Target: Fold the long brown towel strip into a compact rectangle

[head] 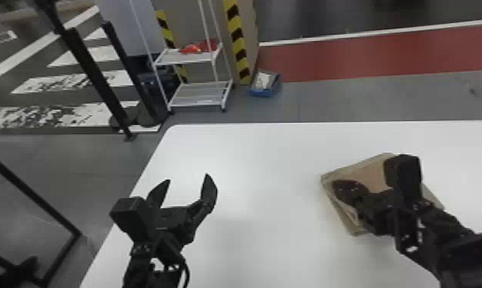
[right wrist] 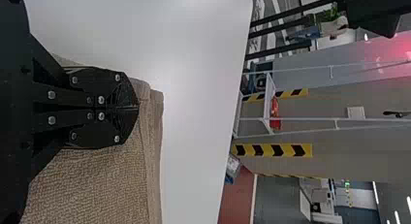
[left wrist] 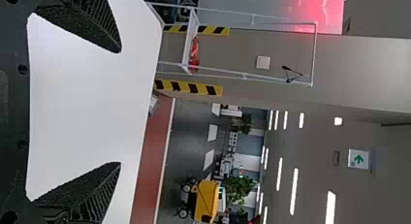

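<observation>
Head view: the long brown towel strip point(head: 373, 177) is lying on the white counter point(head: 251, 226), well over on the right side, folded into a layered, roughly four-sided pad sitting askew; edges of a lower layer are showing along its left side. The right pincer point(head: 342, 188) is sitting over the pad, towel spreading out around and beyond it. The left pincer point(head: 187, 179) is hovering over the counter's left part, spreading its two fingers wide, nothing between them; the towel is lying well apart from it, off to its right. Right wrist view: the right pincer point(right wrist: 137, 107) is keeping its fingers narrow, tips meeting near a folded edge of the towel; whether any cloth is being pinched, I'm not able to tell. Coarse weave is showing on the fabric. Signage: a white sign point(left wrist: 365, 153) with a green arrow figure is showing in the left wrist view. Beyond the counter, a white rack point(head: 202, 100) is standing beside black-and-yellow striping point(head: 238, 42), a blue bin point(head: 264, 92) sitting near it on the floor.
</observation>
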Available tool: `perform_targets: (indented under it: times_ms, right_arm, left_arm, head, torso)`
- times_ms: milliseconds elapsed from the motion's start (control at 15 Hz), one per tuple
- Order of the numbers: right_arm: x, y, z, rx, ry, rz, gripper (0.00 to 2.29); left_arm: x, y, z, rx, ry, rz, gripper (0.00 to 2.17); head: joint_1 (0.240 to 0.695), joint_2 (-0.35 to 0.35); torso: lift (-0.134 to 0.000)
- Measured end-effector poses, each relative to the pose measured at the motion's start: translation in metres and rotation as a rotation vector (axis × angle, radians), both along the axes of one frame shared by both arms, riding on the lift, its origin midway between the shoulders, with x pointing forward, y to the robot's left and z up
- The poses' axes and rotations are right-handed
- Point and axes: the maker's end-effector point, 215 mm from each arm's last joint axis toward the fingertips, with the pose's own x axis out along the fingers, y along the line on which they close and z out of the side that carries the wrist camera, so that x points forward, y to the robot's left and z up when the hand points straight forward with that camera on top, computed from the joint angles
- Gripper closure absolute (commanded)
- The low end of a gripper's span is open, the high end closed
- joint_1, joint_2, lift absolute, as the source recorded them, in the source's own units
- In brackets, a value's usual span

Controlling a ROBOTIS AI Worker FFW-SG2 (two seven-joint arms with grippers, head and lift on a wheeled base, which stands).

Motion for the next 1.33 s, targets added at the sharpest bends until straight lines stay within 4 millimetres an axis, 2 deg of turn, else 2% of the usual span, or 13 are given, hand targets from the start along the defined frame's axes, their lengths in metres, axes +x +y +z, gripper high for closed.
perform_targets:
  times_ms: [133,267,467,600,667,800,867,1133,1200,1333]
  right_arm:
    - [-0.021,0.021,-0.001,0.005,0.015,0.059,1.86]
    - [-0.041,0.033,-0.002,0.001,0.033,0.109,1.86]
    - [-0.069,0.033,-0.004,-0.014,0.074,0.176,1.86]
    - [-0.079,0.020,0.000,-0.014,0.081,0.177,1.86]
    - [-0.078,0.008,0.010,0.005,0.070,0.156,1.86]
    - [-0.073,-0.028,0.031,0.031,0.053,0.091,1.86]
    - [-0.074,-0.048,0.033,0.030,0.073,0.065,1.86]
    - [-0.094,-0.129,0.017,0.019,0.197,-0.047,1.86]
    - [-0.096,-0.144,0.012,0.013,0.210,-0.073,1.86]
    - [-0.095,-0.157,0.004,0.004,0.223,-0.100,1.86]
  left_arm:
    - [0.000,0.001,0.001,0.001,-0.001,0.001,0.04]
    - [0.000,0.001,0.002,0.002,-0.002,0.002,0.04]
    - [0.000,0.002,0.001,0.002,-0.001,0.003,0.04]
    - [0.001,0.002,0.000,0.001,-0.001,0.003,0.04]
    - [0.001,0.002,0.000,0.001,-0.001,0.003,0.04]
    - [0.002,0.001,0.000,0.000,-0.001,0.001,0.04]
    - [0.002,0.002,0.000,0.000,-0.001,0.002,0.04]
    - [0.002,0.004,0.001,-0.001,-0.004,0.005,0.04]
    - [0.003,0.004,0.001,-0.002,-0.005,0.004,0.04]
    - [0.004,0.002,0.001,-0.004,-0.004,0.000,0.04]
  head:
    - [0.695,0.350]
    - [0.695,0.350]
    - [0.695,0.350]
    - [0.695,0.350]
    - [0.695,0.350]
    - [0.695,0.332]
    - [0.695,0.311]
    - [0.695,0.224]
    - [0.695,0.208]
    - [0.695,0.187]
  torso:
    - [-0.116]
    - [-0.116]
    - [-0.116]
    - [-0.116]
    - [-0.116]
    - [-0.116]
    - [-0.116]
    - [-0.116]
    - [-0.116]
    - [-0.116]
